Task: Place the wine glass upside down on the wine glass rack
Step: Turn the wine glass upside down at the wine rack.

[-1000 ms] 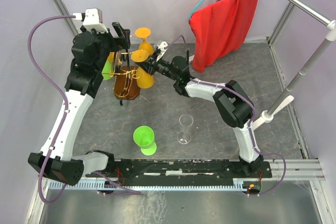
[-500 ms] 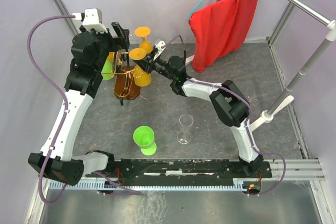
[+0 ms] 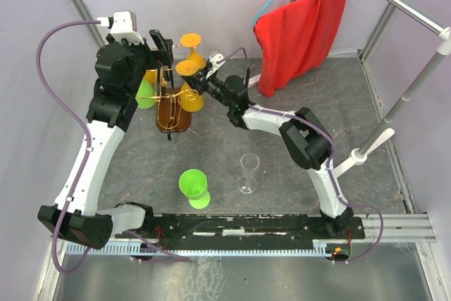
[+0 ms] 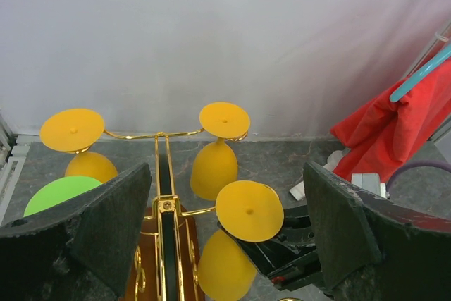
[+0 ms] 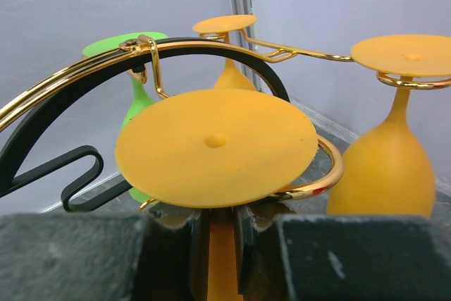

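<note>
The wine glass rack (image 3: 171, 112) has copper wire arms on a brown base and stands at the back left. It also shows in the left wrist view (image 4: 163, 206) and the right wrist view (image 5: 84, 79). My right gripper (image 3: 202, 85) is shut on the stem of an upside-down yellow wine glass (image 3: 189, 70). The glass's foot (image 5: 215, 146) lies just above a curled wire ring (image 5: 325, 172), with the stem between my fingers (image 5: 84, 259). My left gripper (image 3: 161, 44) hovers open above the rack, and nothing lies between its pads (image 4: 349, 227).
Two yellow glasses (image 4: 224, 119) (image 4: 72, 130) and a green one (image 3: 144, 93) hang upside down on the rack. A green glass (image 3: 194, 187) and a clear glass (image 3: 248, 173) stand on the table near the front. A red cloth (image 3: 299, 29) hangs at the back right.
My right gripper has pushed the yellow glass a little further back into the rack's wire arm. The left arm has not visibly moved.
</note>
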`<action>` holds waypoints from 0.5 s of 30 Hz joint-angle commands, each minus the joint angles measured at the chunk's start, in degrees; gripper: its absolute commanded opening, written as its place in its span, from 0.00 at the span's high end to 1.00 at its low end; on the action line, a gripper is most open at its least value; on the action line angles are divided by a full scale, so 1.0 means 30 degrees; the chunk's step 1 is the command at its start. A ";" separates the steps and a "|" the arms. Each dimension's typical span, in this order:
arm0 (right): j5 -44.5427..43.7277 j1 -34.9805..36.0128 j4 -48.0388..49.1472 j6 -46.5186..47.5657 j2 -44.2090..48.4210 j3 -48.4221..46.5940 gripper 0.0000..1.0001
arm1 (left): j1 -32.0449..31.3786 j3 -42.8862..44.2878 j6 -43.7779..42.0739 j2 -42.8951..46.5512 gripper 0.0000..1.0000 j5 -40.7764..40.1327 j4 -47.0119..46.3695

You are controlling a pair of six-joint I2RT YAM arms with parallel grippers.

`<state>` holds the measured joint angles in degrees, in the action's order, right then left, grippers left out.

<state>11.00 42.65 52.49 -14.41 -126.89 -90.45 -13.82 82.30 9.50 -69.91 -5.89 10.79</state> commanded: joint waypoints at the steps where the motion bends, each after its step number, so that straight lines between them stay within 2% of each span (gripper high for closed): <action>1: -0.1316 -0.0107 0.1058 0.0655 -0.0507 -0.1144 0.95 | 0.0160 0.0281 -0.0773 0.0123 0.06 -0.0014 -0.0584; 15: -0.2272 -0.0148 0.1034 0.1169 -0.1092 -0.1786 0.84 | 0.0194 0.0282 -0.0778 -0.0075 0.06 -0.0012 -0.0622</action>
<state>6.59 42.59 53.21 -12.67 -129.60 -93.32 -13.56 82.30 9.08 -70.04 -5.87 10.76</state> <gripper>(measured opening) 0.207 0.942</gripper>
